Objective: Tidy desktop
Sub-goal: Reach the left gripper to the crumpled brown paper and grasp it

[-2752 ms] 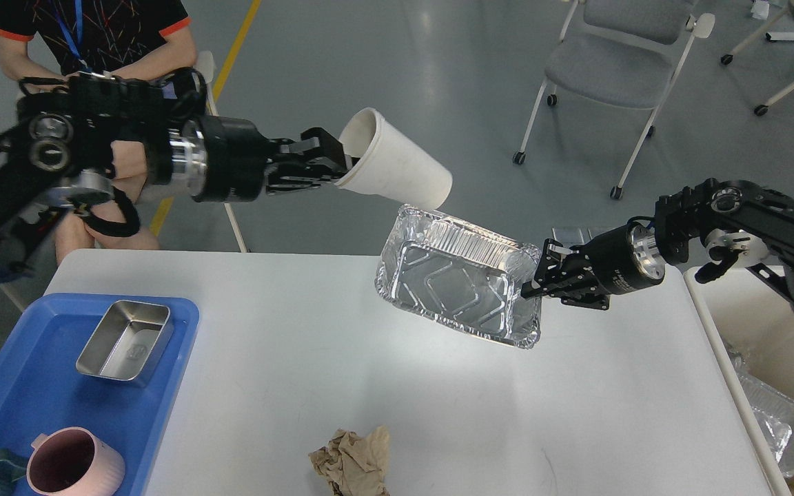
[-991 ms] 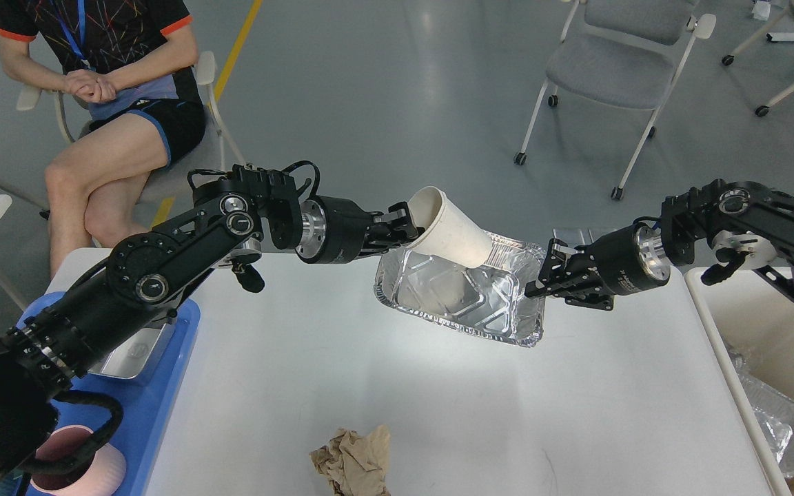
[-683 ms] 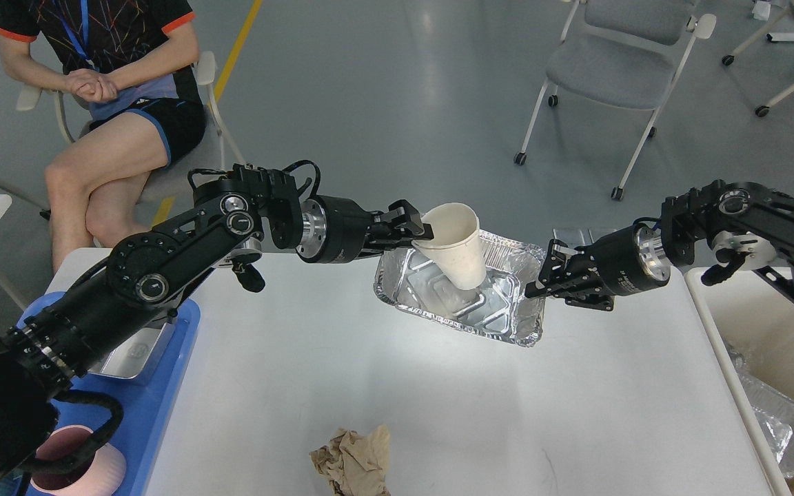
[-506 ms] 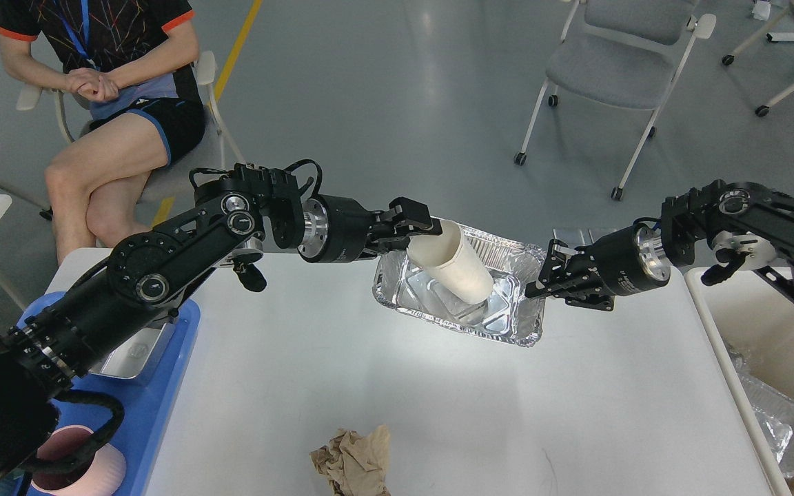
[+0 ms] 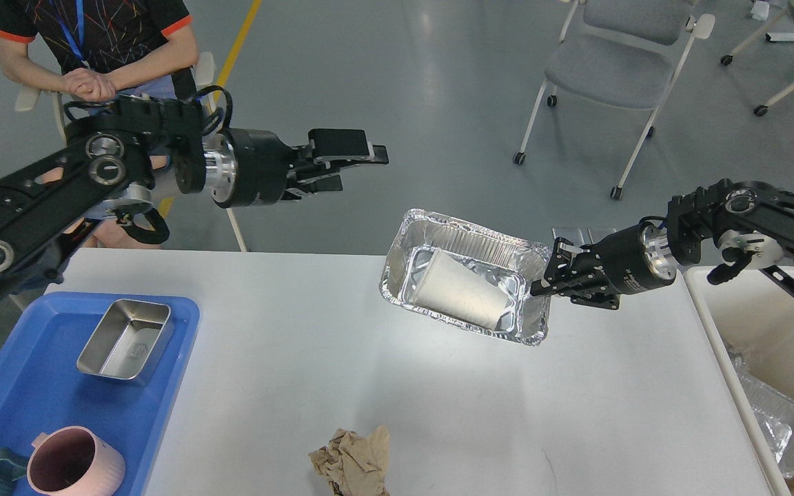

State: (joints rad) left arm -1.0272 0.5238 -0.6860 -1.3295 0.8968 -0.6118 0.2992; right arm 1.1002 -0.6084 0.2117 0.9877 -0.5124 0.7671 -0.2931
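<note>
Bright, even overhead light. Glare on the foil tray (image 5: 466, 231) w/ soft shadow under it on my worktop (image 5: 397, 386). Sharp focus, slight wide-angle bend at edges.

You've got a plain white desktop (image 5: 397, 386) under a shiny silver foil pan (image 5: 469, 241) with a ribbed wall, and a white paper cup (image 5: 462, 297) inside it. Both of your arms are black with silver rings. A tan crumpled paper (image 5: 352, 460) sits near you. On your left there's a blue tray (image 5: 32, 406), a grey steel tin (image 5: 125, 339) and a pink mug (image 5: 74, 463) with a darker inside.
</note>
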